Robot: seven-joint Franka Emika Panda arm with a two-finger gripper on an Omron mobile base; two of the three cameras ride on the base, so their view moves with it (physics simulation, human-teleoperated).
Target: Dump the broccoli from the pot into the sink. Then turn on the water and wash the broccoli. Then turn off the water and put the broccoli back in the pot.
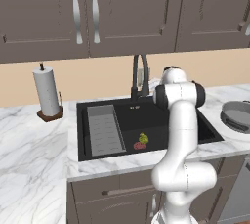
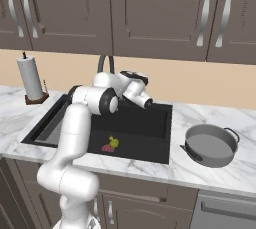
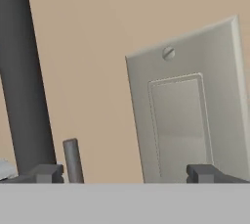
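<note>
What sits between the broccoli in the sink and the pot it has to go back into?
Nothing visible. The broccoli lies on the sink floor beside the red drain; only the sink's right wall and bare counter separate it from the pot.

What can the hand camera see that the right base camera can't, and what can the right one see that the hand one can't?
The hand view shows a grey wall switch plate with a screw at its top, and a thin grey lever beside the faucet.

The right base view shows the broccoli lying in the sink by the red drain, the pot on the counter, and a paper towel roll.

Both show the dark faucet and the tan wall.
</note>
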